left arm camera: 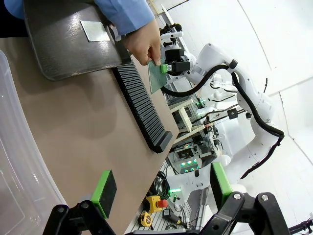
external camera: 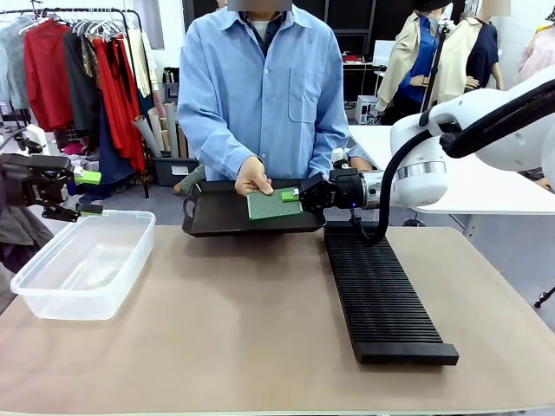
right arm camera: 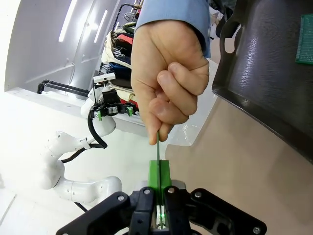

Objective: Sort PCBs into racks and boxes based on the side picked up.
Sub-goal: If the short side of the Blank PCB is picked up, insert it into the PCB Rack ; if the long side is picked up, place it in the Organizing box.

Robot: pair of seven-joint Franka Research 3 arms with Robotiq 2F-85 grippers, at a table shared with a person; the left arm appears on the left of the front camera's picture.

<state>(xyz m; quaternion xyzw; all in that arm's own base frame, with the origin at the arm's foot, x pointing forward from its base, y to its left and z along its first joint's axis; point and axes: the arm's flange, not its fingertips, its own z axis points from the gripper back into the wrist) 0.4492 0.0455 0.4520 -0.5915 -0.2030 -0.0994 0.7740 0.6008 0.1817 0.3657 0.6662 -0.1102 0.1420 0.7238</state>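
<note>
PCBs, count two; first PCB [external camera: 272,205] held in the air over the tray, dotted face toward the robot's side, pinched at one end by the person's hand [external camera: 254,178] and at the other by the right tool [external camera: 292,196]; second PCB [right arm camera: 305,39] lying flat on the tray, apart from the first.

Tools, count two; right tool clenched on the edge of the first PCB, green pads pressed against both faces, seen edge-on in the right wrist view; left tool [external camera: 87,192] released, jaws wide apart, grasping nothing, hanging at the bench's left side near the tub's far end.

Rack [external camera: 381,295], count one; long, black, ribbed with crosswise slots; lying on the bench [external camera: 217,347] right of middle, running from the tray toward the robot; no board in any slot that I can see.

Tub [external camera: 82,264], count one; clear plastic, at the bench's left, nothing visible inside.

Tray [external camera: 217,221], count one; flat, black, at the far edge before the person.
</note>
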